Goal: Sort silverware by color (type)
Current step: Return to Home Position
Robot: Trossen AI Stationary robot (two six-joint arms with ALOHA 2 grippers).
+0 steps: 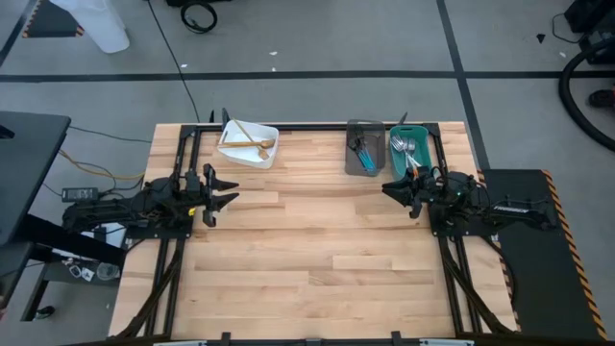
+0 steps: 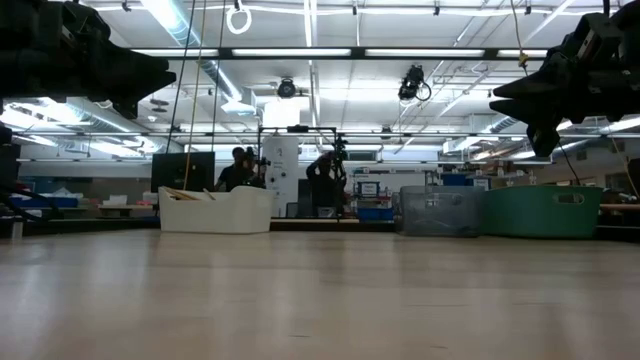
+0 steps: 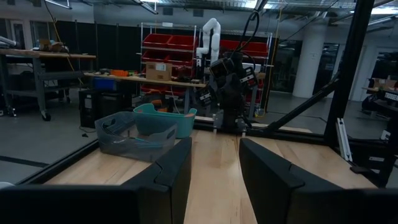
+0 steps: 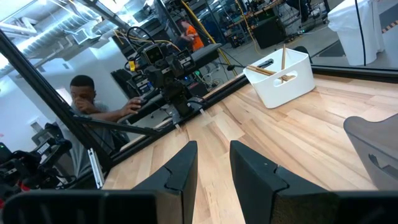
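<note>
Silverware [image 1: 363,154] sorted; left end effector [image 1: 229,190], right end effector [image 1: 396,192] raised, open.

Two matte-black, multi-jointed robot arms, the left arm [image 1: 144,204] and the right arm [image 1: 480,204], each tipped with broad, wedge-shaped dark fingers [image 3: 171,177], carry looping black cables [image 3: 249,25], the left bearing a small yellow mark [image 4: 130,64].

The right pincer [image 4: 211,152] is hovering over the wooden worktop [image 4: 292,143], its fingers standing apart. At the far side, a white bin [image 4: 283,84] is holding gold utensils [image 4: 264,70]. A person [image 4: 84,99] is sitting beyond the left arm [image 4: 165,65].
</note>
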